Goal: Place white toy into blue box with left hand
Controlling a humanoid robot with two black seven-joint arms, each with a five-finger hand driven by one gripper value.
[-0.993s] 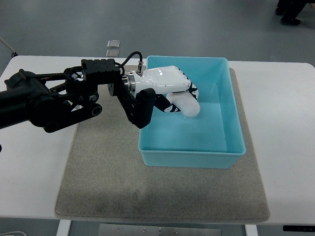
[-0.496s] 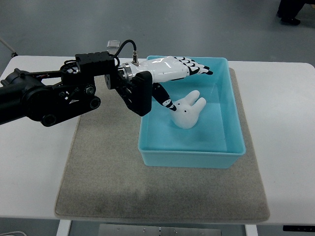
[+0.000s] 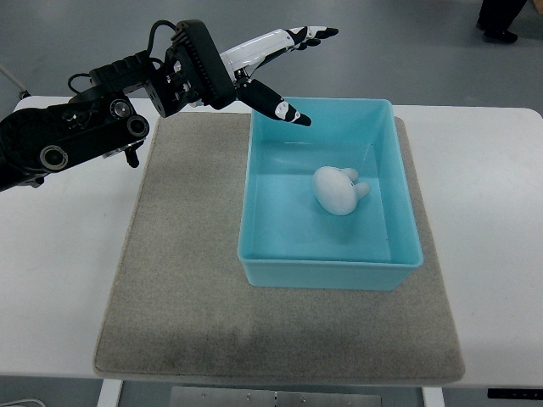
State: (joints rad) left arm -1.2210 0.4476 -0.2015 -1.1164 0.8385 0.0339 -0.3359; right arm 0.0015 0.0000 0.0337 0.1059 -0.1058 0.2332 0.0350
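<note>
**Left robot hand open above the box's far-left corner, toy lying inside**

The left robot hand is spread wide and holds nothing. Its white fingers, tipped in black, stretch out straight toward the upper right, lying close together, while the thumb splays off on its own, pointing down and to the right over the far-left corner of the blue box. Neither fingers nor thumb touch anything; the robot hand hangs raised over the far edge of the worktop.

The left arm comes in from the picture's left edge, a black, jointed body that rises diagonally toward the wrist block, where a cable loops over the top. The palm faces roughly downward and to the right.

The white toy lies on the floor of the blue box, a little beyond the middle, well apart from the robot hand. It rests on its side with its two small ears pointing right, clear of all four walls.

The blue box stands on a grey mat, toward the mat's right half, and the mat lies flat on the white worktop. In the top-right corner, on the floor beyond the worktop, a person's dark shoe shows.
</note>
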